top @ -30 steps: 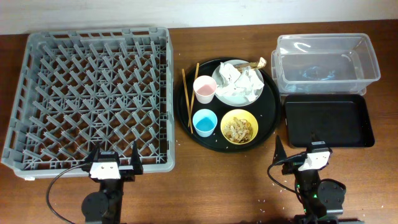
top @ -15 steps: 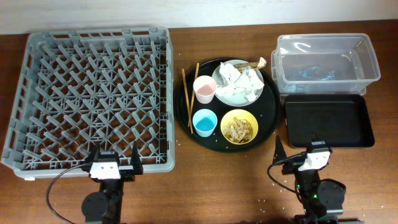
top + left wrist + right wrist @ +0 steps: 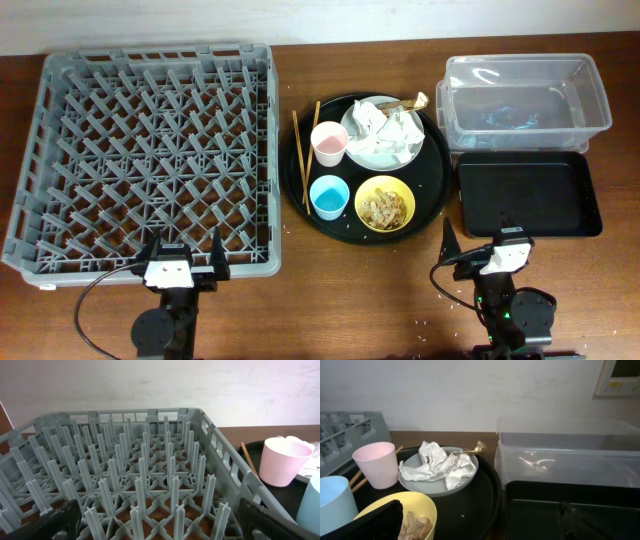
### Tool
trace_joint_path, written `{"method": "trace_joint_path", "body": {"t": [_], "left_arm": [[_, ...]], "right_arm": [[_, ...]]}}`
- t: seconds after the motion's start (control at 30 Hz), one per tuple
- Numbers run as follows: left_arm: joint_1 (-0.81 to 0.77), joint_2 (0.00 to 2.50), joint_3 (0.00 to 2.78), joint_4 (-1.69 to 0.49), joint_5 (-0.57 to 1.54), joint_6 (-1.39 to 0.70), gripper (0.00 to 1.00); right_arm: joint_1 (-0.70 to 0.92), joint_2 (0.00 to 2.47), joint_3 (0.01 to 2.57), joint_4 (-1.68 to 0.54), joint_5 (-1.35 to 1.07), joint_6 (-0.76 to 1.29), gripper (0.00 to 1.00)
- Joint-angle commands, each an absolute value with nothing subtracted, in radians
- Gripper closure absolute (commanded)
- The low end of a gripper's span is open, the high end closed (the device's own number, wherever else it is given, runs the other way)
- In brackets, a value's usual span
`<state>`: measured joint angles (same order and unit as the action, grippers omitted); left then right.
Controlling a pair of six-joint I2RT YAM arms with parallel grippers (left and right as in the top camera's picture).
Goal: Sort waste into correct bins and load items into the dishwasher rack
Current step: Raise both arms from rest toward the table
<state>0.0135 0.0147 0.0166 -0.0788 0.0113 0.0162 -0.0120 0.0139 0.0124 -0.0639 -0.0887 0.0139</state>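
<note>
The grey dishwasher rack (image 3: pixel 140 150) fills the left of the table and the left wrist view (image 3: pixel 130 475). On a round black tray (image 3: pixel 432 185) stand a pale plate (image 3: pixel 362 150) with crumpled white napkins (image 3: pixel 390 125) and a gold wrapper (image 3: pixel 415 102), a pink cup (image 3: pixel 329 143), a light-blue cup (image 3: pixel 329 196), a yellow bowl (image 3: pixel 385 203) of beige scraps, and two chopsticks (image 3: pixel 300 160). The clear tub (image 3: pixel 525 95) and shallow black tray (image 3: pixel 528 193) sit right. My left gripper (image 3: pixel 182 258) is open at the rack's near edge. My right gripper (image 3: pixel 480 245) is open, empty, near the black tray's front.
Rice-like crumbs (image 3: pixel 450 305) are scattered on the brown table near the right arm. A white wall stands behind the table. In the right wrist view the plate (image 3: pixel 427 482), pink cup (image 3: pixel 375 462) and clear tub (image 3: pixel 570 457) lie ahead of the fingers.
</note>
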Motion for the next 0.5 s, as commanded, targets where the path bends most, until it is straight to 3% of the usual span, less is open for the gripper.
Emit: {"method": "trace_joint_path", "body": {"t": [0.0,0.23,0.47], "left_arm": [[0.015,0.006,0.010,-0.032,-0.001,0.031,0.01],[0.016,0.006,0.010,0.024,-0.030,0.031,0.01],[0.016,0.006,0.010,0.263,-0.172,0.031,0.01]], "right_arm": [[-0.007,0.007,0.006,-0.030,-0.094,0.007,0.01],[-0.007,0.007,0.006,0.054,-0.094,-0.046,0.02],[-0.007,0.007,0.006,0.179,-0.063,-0.083,0.01]]}}
